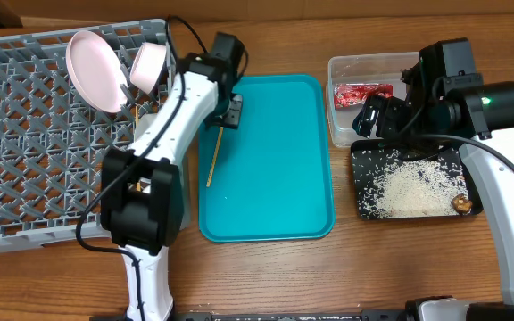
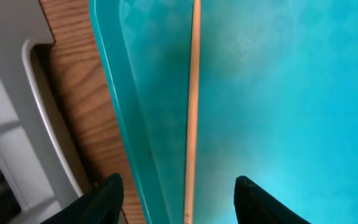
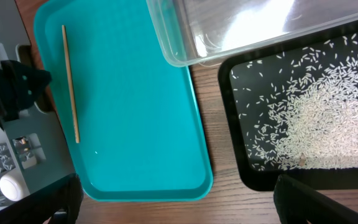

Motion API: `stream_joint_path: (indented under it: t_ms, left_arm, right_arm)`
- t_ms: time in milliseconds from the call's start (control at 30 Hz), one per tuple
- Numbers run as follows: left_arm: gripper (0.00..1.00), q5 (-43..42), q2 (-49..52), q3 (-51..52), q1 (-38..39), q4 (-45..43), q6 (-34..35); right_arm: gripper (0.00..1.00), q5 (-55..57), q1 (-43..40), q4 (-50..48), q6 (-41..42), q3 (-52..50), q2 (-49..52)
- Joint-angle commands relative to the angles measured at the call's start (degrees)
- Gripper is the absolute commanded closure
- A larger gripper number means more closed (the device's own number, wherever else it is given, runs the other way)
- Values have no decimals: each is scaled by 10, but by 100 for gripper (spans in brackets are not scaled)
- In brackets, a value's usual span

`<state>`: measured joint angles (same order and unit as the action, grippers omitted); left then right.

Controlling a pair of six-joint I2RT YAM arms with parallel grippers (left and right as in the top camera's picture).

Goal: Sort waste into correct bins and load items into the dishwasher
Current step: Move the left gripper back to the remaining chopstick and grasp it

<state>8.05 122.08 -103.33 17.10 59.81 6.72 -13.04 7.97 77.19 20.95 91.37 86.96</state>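
One wooden chopstick (image 1: 212,158) lies on the teal tray (image 1: 275,196) near its left edge; it also shows in the left wrist view (image 2: 193,93) and the right wrist view (image 3: 70,81). My left gripper (image 1: 230,114) is open right above the chopstick's far end, its fingers (image 2: 176,193) either side of it. A pink plate (image 1: 95,71) and a bowl (image 1: 146,67) stand in the grey rack (image 1: 25,152). The red-and-white wrapper (image 1: 362,94) lies in the clear tub (image 1: 351,67). Rice (image 1: 413,183) and a brown lump (image 1: 461,204) lie in the black tray (image 1: 364,209). My right gripper (image 1: 373,116) is open and empty over the tub's near edge.
The rack sits at the far left, just off the teal tray's left side. The clear tub (image 3: 241,31) and the black tray (image 3: 241,168) stand right of the teal tray, with a strip of wooden table (image 3: 210,143) between them.
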Motion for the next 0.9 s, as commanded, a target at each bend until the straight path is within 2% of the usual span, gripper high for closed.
stream_joint_path:
  t_ms: [0,300,467,567,800,867]
  left_arm:
    - [43,-30,26,-5,-2,-3,-46]
    - [51,-30,85,-4,-3,5,-33]
    - [59,-30,92,-3,-3,5,-33]
    - [67,-31,92,1,-3,6,-24]
    - [67,-32,92,50,-3,-17,-14]
    - [72,-32,92,61,-3,-23,-12]
  right_arm:
    - [0,6,-1,-2,1,6,-5]
    - [0,6,-1,-2,1,6,-5]
    - [0,6,-1,-2,1,6,-5]
    - [0,6,-1,-2,1,6,-5]
    - [0,6,-1,-2,1,6,-5]
    - [0,6,-1,-2,1,6,-5]
